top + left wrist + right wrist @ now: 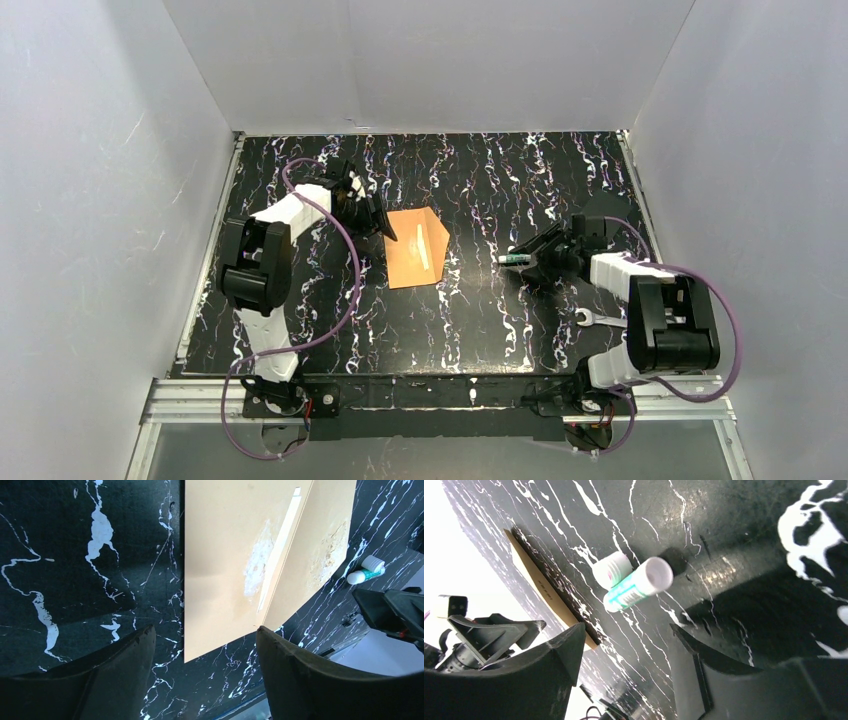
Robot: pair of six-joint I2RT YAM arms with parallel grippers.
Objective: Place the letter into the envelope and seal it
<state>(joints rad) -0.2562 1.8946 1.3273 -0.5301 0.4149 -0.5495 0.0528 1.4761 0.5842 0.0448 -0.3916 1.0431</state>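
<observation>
The orange-brown envelope (408,255) lies flat mid-table, and the left wrist view shows whitish smears on its body (225,555) and on the flap (325,540). A pale narrow strip (280,550) runs along the fold between them. The letter is hidden. My left gripper (385,227) hovers at the envelope's left edge, open and empty (205,632). My right gripper (530,262) is open (626,630) to the right of the envelope. A glue stick (639,586) with a teal label lies free on the table just in front of it, its white cap (611,569) beside it.
A small metal wrench (597,319) lies on the black marbled table (480,190) near the right arm's base. White walls close in the left, back and right sides. The glue stick (367,571) also shows just beyond the envelope's flap in the left wrist view.
</observation>
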